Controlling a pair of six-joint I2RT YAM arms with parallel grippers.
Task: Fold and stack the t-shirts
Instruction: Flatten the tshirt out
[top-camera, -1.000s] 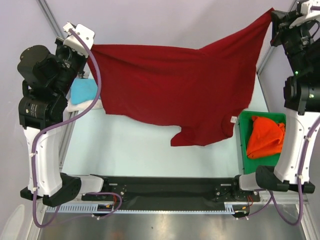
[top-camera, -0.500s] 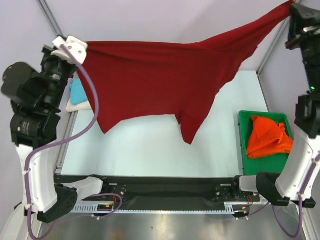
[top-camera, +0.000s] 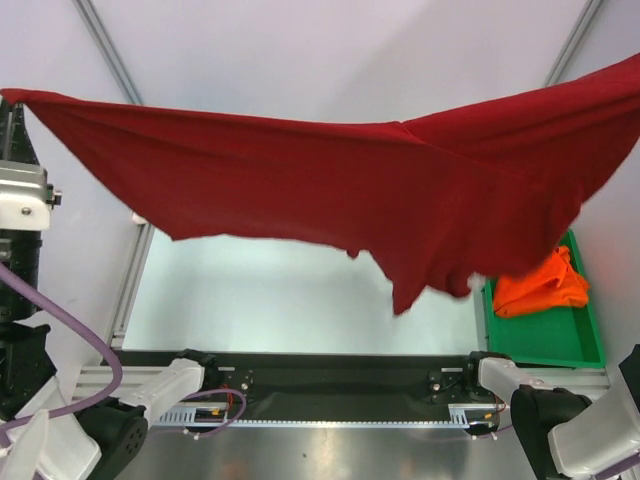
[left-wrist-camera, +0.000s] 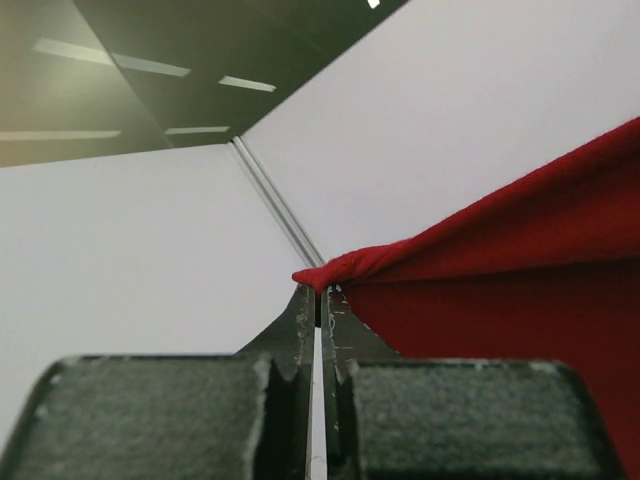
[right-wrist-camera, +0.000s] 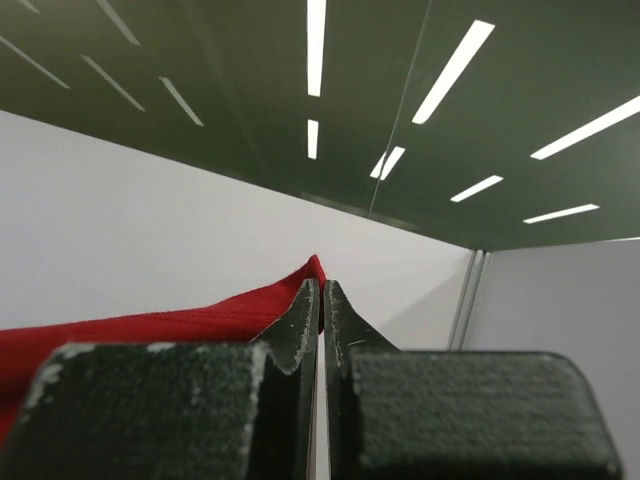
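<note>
A dark red t-shirt (top-camera: 330, 185) hangs stretched wide and high above the table, close to the top camera, with its lower hem and a sleeve drooping at the middle. My left gripper (left-wrist-camera: 322, 292) is shut on its left corner (left-wrist-camera: 340, 268). My right gripper (right-wrist-camera: 321, 285) is shut on the opposite corner (right-wrist-camera: 300, 280). In the top view the left arm (top-camera: 20, 200) shows at the left edge and part of the right arm at the bottom right corner, and the right gripper is outside the frame. A bright orange t-shirt (top-camera: 540, 285) lies crumpled in the tray at the right.
The green plastic tray (top-camera: 590, 340) sits at the table's right edge. The pale table top (top-camera: 280, 300) shows below the hanging cloth. The black base rail (top-camera: 330, 385) runs along the near edge. Frame posts (top-camera: 105, 45) rise at the back corners.
Both arms have risen and spread apart, carrying the dark red t-shirt up toward the camera and pulling it taut. It now covers the back of the table.
</note>
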